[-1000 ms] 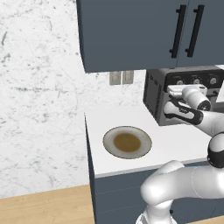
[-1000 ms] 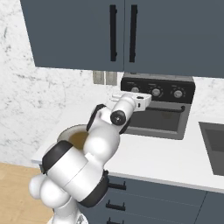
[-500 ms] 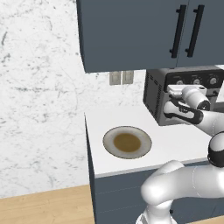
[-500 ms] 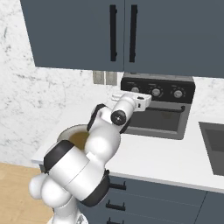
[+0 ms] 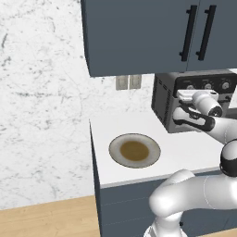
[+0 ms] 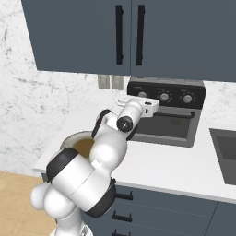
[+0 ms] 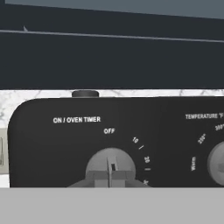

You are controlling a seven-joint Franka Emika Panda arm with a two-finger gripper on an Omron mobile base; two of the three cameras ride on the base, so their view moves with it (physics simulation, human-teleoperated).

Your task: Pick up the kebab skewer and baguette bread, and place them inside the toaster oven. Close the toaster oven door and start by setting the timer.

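Observation:
The black toaster oven (image 5: 163, 99) (image 6: 169, 131) stands at the back of the counter under the wall cabinets. Its toaster oven door (image 6: 162, 127) is up against the front, with the bar handle across the top. My gripper (image 5: 184, 96) (image 6: 145, 99) (image 7: 111, 177) is at the left end of the knob panel. Its fingertips (image 7: 104, 176) are shut together and pressed against the grey ON/OVEN TIMER knob (image 7: 110, 165), below the OFF mark. The kebab skewer and the baguette bread are hidden from view.
A grey plate (image 5: 118, 147) (image 6: 74, 137) with a brown centre lies on the white counter left of the oven. The temperature knob (image 7: 217, 162) sits right of the timer knob. Dark cabinets (image 5: 148, 32) hang low overhead. A sink (image 6: 226, 152) lies to the right.

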